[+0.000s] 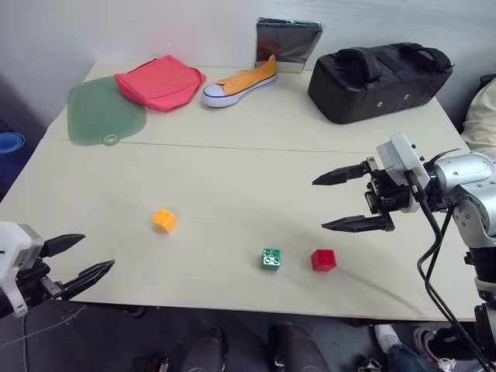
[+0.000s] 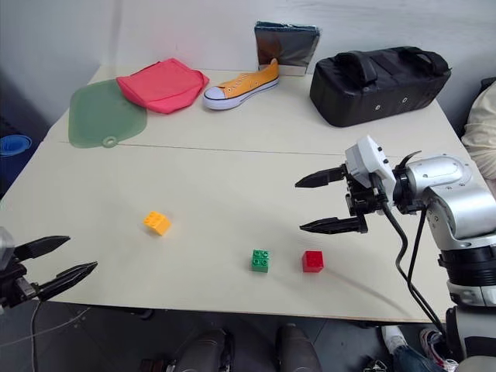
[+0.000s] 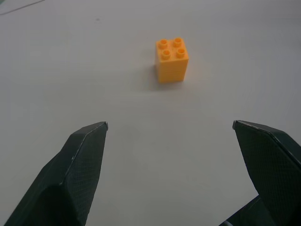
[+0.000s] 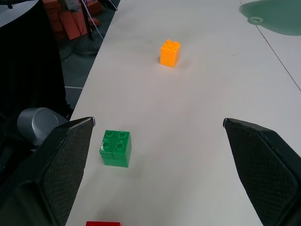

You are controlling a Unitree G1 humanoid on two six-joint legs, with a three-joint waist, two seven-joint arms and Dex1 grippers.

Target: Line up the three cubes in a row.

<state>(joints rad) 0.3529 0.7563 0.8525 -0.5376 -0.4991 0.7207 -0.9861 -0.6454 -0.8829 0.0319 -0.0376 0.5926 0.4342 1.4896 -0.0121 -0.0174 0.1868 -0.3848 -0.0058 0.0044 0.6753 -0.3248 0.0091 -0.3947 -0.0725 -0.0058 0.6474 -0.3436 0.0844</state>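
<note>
A: How far along is the row?
B: The green cube (image 1: pixel 271 259) and red cube (image 1: pixel 323 260) sit side by side near the table's (image 1: pixel 232 178) front edge; the orange cube (image 1: pixel 164 221) lies well apart.
A: Grippers?
B: The left gripper (image 1: pixel 80 259) and right gripper (image 1: pixel 343 201) are both spread wide, empty.

head eyes: look down over the surface (image 1: pixel 232 155) | left wrist: close, low | right wrist: higher | all see the orange-yellow cube (image 3: pixel 172 60)

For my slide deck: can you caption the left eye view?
Both hands, left and right, open above the table; orange cube apart from green cube and red cube.
</note>
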